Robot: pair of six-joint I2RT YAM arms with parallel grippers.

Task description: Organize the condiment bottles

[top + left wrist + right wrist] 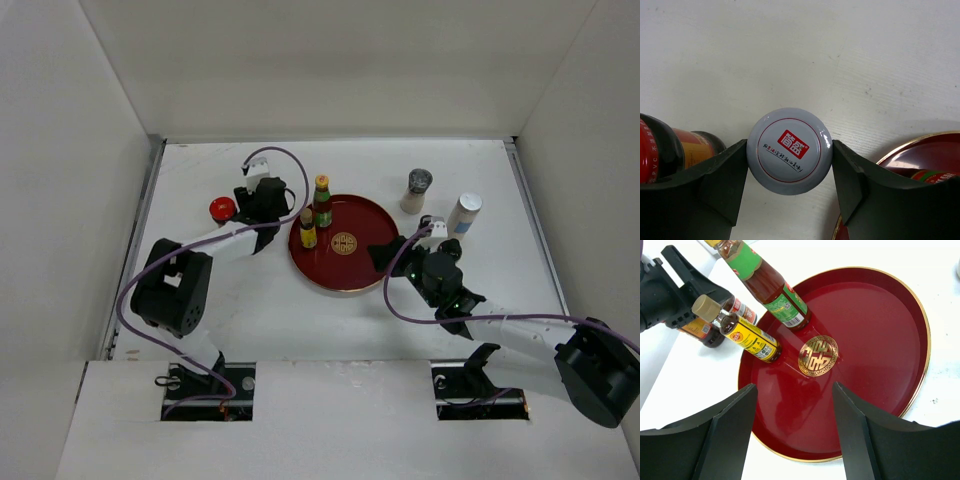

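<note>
One white-lidded jar [789, 146] was clamped in the left claw [790, 152], right claw [795, 389] apart; the crowding red-lidded jar [222, 208] could be toppled.

Two white Chinese signs in a red square are printed on the white lid [789, 151]; they may read 首盛. A line of tiny Chinese writing under them cannot be read. The letters PVC are printed on the red band of the dark jar [665, 150]. A gold Chinese sign in a ring is stamped in the middle of the red tray [880, 340]. The words on the yellow label of the small bottle [746, 335] and the green label of the tall bottle [772, 290] are too small to be read.
</note>
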